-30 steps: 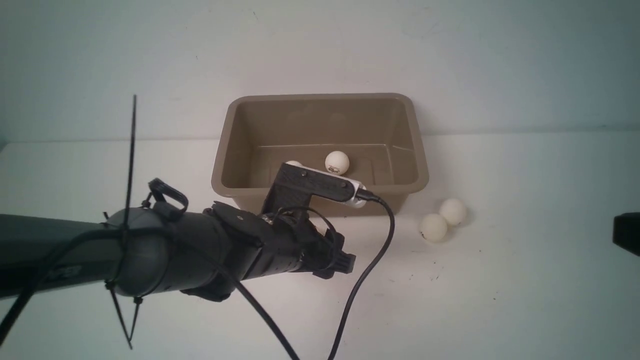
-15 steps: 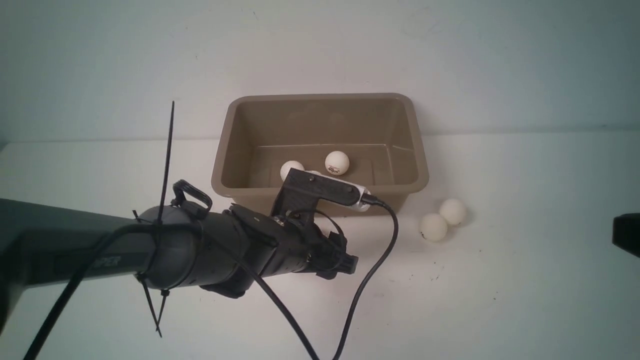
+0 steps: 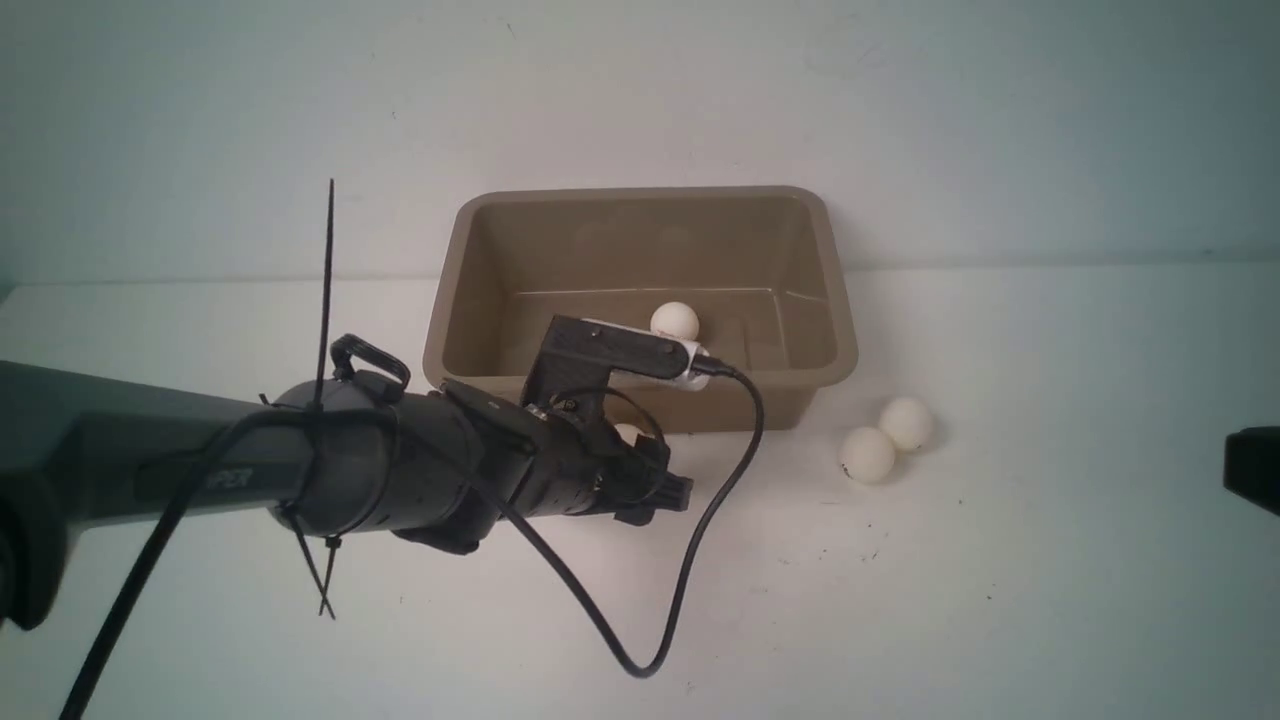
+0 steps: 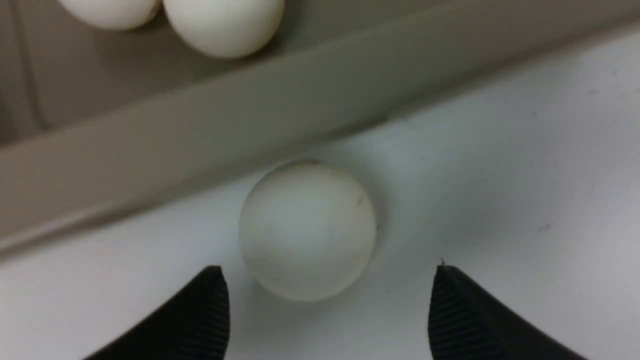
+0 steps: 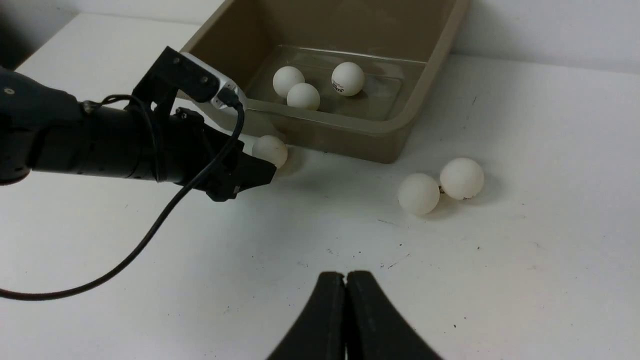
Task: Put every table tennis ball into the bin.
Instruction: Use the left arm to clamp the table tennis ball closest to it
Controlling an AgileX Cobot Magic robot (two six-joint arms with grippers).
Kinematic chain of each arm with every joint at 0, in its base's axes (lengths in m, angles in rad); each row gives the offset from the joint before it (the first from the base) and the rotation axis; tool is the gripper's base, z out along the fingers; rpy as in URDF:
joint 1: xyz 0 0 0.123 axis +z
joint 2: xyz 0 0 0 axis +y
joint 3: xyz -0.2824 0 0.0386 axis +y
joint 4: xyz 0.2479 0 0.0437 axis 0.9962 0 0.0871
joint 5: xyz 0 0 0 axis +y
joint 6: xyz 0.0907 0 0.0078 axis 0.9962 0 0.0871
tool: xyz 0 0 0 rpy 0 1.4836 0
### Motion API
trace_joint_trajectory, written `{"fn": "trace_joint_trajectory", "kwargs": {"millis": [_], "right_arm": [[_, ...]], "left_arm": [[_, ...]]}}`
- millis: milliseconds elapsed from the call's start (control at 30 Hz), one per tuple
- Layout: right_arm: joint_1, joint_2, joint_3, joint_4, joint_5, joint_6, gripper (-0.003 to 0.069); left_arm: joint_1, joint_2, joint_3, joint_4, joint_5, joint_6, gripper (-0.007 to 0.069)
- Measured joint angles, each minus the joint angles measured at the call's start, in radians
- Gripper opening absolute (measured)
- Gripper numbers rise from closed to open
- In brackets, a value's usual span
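Starting at the left, the left arm reaches in low across the worktop (image 3: 1000,600). Its left gripper (image 3: 660,482) is spread wide and empty, pointing toward 1 o'clock. One table tennis ball (image 4: 307,230) lies just ahead of its tips, not yet between them. That ball sits at the 6 o'clock side of the bin (image 3: 640,192), tucked under the flared rim. I can't tell whether it touches the wall.

Inside the bin are three more balls (image 5: 303,96), two of them close together and one with a dark mark. At about 4 o'clock from the bin, a pair of balls (image 3: 866,455) waits on the worktop, the two touching or nearly so. Far over at 3 o'clock the right gripper (image 5: 345,282) hangs back, clenched on nothing.

The trouble here is the wall, I'd say. If the left gripper drives forward, its tips may strike the bin and shove it. It could also press the ball against the side, so the ball squirts away along the wall. The ball is smooth and round, so an off-centre squeeze would likely pop it out. A lift straight up could catch it on the overhanging rim.
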Motion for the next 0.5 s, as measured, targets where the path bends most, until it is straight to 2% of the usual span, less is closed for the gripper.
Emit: {"fn": "trace_joint_trajectory", "kwargs": {"millis": [100, 267, 400, 467, 500], "right_arm": [[0.000, 0.000, 0.000, 0.001, 0.000, 0.000, -0.0010], [0.000, 0.000, 0.000, 0.002, 0.000, -0.001, -0.0010], [0.000, 0.000, 0.000, 0.002, 0.000, -0.001, -0.0010], [0.000, 0.000, 0.000, 0.002, 0.000, -0.001, -0.0010], [0.000, 0.000, 0.000, 0.002, 0.000, -0.001, -0.0010]], "left_arm": [[0.000, 0.020, -0.021, 0.000, 0.008, 0.000, 0.0470], [0.000, 0.033, -0.023, 0.000, 0.009, 0.000, 0.0391], [0.000, 0.034, -0.023, 0.000, -0.010, 0.000, 0.0240], [0.000, 0.034, -0.023, 0.000, -0.008, 0.000, 0.0183], [0.000, 0.034, -0.023, 0.000, -0.008, 0.000, 0.0177]]}}
